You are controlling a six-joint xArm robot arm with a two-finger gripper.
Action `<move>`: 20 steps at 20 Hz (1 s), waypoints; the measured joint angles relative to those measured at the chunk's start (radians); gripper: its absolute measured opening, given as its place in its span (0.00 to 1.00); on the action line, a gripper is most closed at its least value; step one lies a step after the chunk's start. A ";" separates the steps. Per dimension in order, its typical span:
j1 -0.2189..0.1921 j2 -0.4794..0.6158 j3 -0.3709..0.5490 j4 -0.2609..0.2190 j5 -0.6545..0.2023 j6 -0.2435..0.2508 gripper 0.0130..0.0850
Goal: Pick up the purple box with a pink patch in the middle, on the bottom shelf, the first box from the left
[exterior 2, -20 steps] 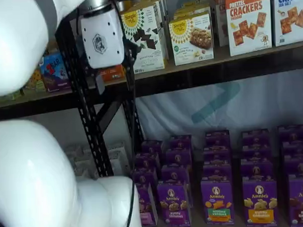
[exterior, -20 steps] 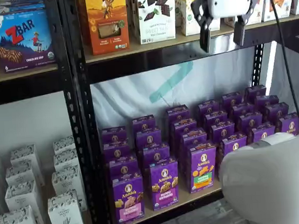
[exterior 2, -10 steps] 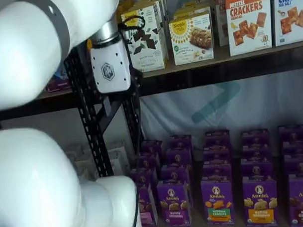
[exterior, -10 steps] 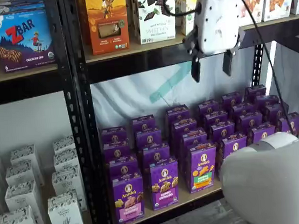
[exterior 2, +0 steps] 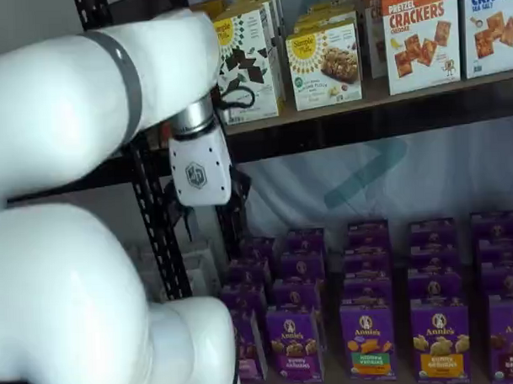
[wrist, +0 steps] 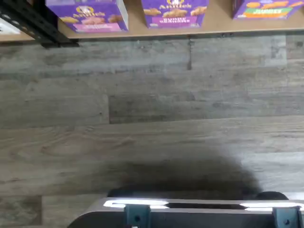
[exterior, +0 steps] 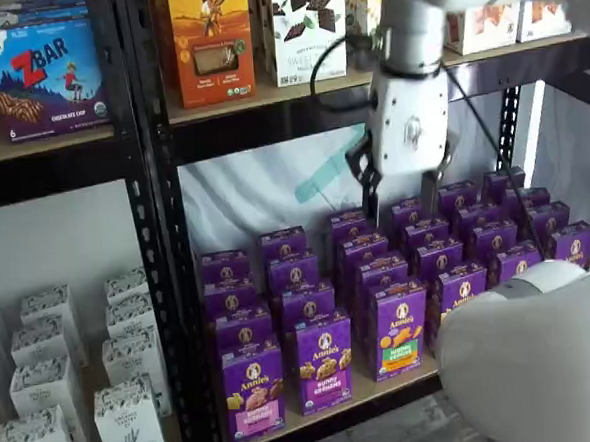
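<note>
We see the purple box (exterior: 252,391), pink band low on its front, at the bottom shelf's (exterior: 331,407) front left. The gripper (exterior: 400,191) hangs open above. Only the wrist view shows floor planks (wrist: 152,123).

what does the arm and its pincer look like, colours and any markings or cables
The arm is glossy white with fat rounded links and a grey ring around one link. The pincer has a white boxy body stamped with a small hexagonal logo and two short black fingers. A black cable loops beside the wrist.
</note>
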 joint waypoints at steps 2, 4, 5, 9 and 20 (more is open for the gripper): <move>0.019 0.017 0.045 -0.014 -0.054 0.019 1.00; 0.035 0.032 0.093 -0.024 -0.118 0.037 1.00; 0.041 0.041 0.115 -0.024 -0.152 0.042 1.00; 0.077 0.126 0.200 -0.038 -0.306 0.080 1.00; 0.215 0.497 0.259 -0.152 -0.685 0.299 1.00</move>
